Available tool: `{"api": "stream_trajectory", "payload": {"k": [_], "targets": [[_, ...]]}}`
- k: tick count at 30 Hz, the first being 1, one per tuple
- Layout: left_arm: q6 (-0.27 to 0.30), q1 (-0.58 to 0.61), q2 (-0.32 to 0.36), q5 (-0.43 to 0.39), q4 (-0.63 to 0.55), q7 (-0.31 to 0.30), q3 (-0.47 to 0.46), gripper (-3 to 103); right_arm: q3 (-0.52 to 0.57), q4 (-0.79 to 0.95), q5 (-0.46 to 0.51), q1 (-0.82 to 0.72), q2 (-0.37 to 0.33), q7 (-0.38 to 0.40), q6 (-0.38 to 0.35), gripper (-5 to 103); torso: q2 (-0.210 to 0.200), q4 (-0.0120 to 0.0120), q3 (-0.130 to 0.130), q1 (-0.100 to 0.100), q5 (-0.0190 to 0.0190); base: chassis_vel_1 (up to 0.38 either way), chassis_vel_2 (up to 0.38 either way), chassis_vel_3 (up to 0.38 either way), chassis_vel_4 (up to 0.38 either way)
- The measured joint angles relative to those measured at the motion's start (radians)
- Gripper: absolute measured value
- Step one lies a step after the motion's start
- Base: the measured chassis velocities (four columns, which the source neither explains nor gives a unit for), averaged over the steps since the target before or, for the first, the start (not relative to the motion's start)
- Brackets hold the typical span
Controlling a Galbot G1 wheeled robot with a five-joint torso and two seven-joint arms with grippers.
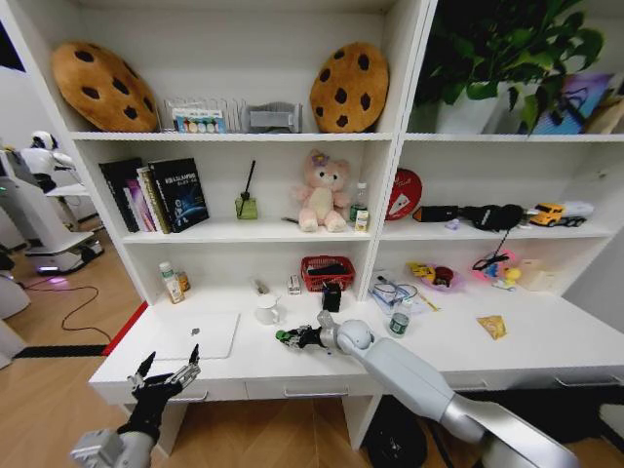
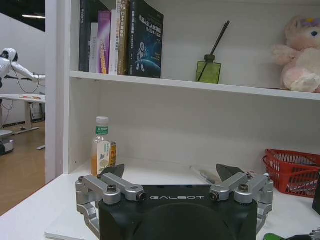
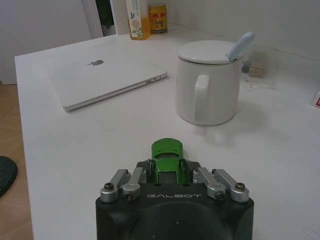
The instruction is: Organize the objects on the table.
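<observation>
White shelving backs the long white table (image 1: 546, 341) in the head view, where the closed silver laptop (image 1: 200, 334) is laid near the front edge. Just beside the laptop, toward the white mug (image 1: 266, 309), the right gripper (image 1: 289, 338) is held low over the tabletop with the green toy car (image 1: 283, 337) at its tip. Off the table's front corner, below the laptop, the left gripper (image 1: 168, 370) is raised with jaws spread.

From the left wrist, the left gripper (image 2: 172, 176) is seen wide open, nothing between its jaws, facing a white-capped bottle (image 2: 100, 152).

From the right wrist, the green toy car (image 3: 167, 160) is pinched between the jaws of the right gripper (image 3: 168, 174), short of the mug (image 3: 206, 83), the laptop (image 3: 102, 78) beyond.
</observation>
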Motion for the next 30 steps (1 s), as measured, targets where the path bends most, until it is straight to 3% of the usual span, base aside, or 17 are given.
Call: {"api": "stream_trajectory", "payload": {"k": [10,11,12,13,15,21,22,23,25,26,27,30], "targets": [[0.0,0.0,0.0,0.0,0.0,0.0,0.0,100,0.028,0.072,0.028,-0.015,-0.039,0.009,-0.002,35,0.0,0.0002,0.0,0.0,0.0002,0.0,0.0,0.0,0.0],[0.0,0.0,0.0,0.0,0.0,0.0,0.0,100,0.033,0.092,0.05,-0.018,-0.048,0.016,-0.006,35,0.0,0.0002,0.0,0.0,0.0002,0.0,0.0,0.0,0.0],[0.0,0.0,0.0,0.0,0.0,0.0,0.0,100,0.053,0.188,0.162,-0.033,-0.079,0.058,-0.033,35,0.0,0.0,0.0,0.0,0.0001,0.0,0.0,0.0,0.0],[0.0,0.0,0.0,0.0,0.0,0.0,0.0,100,0.053,0.188,0.162,-0.033,-0.079,0.058,-0.033,35,0.0,0.0,0.0,0.0,0.0001,0.0,0.0,0.0,0.0],[0.0,0.0,0.0,0.0,0.0,0.0,0.0,100,0.075,0.336,0.3,-0.055,-0.123,0.114,-0.062,35,0.0,0.0,0.0,0.0,0.0,0.0,0.0,0.0,0.0],[0.0,0.0,0.0,0.0,0.0,0.0,0.0,100,0.127,0.521,0.376,-0.036,-0.157,0.161,-0.07,35,0.0,-0.0003,0.0,0.0,0.0002,0.0,0.0,0.0,0.0],[0.0,0.0,0.0,0.0,0.0,0.0,0.0,100,0.145,0.545,0.391,0.008,-0.15,0.208,-0.057,35,0.0,-0.0001,0.0,0.0,0.0,0.0,0.0,0.0,0.0],[0.0,0.0,0.0,0.0,0.0,0.0,0.0,100,0.145,0.545,0.391,0.008,-0.15,0.208,-0.057,35,0.0,-0.0001,0.0,0.0,0.0,0.0,0.0,0.0,0.0],[0.0,0.0,0.0,0.0,0.0,0.0,0.0,100,0.17,0.537,0.434,0.132,-0.115,0.308,-0.04,35,0.0,0.0001,0.0,0.0,0.0002,0.0,0.0,0.0,0.0],[0.0,0.0,0.0,0.0,0.0,0.0,0.0,100,0.17,0.537,0.434,0.132,-0.115,0.308,-0.04,35,0.0,0.0001,0.0,0.0,0.0002,0.0,0.0,0.0,0.0],[0.0,0.0,0.0,0.0,0.0,0.0,0.0,100,0.181,0.472,0.442,0.242,-0.071,0.369,-0.02,35,0.0,0.0003,0.0,0.0,-0.0007,0.0,0.0,0.0,0.0],[0.0,0.0,0.0,0.0,0.0,0.0,0.0,100,0.19,0.284,0.4,0.364,0.055,0.417,0.023,35,0.0,0.0005,0.0,0.0,0.0001,0.0,0.0,0.0,0.0]]}}
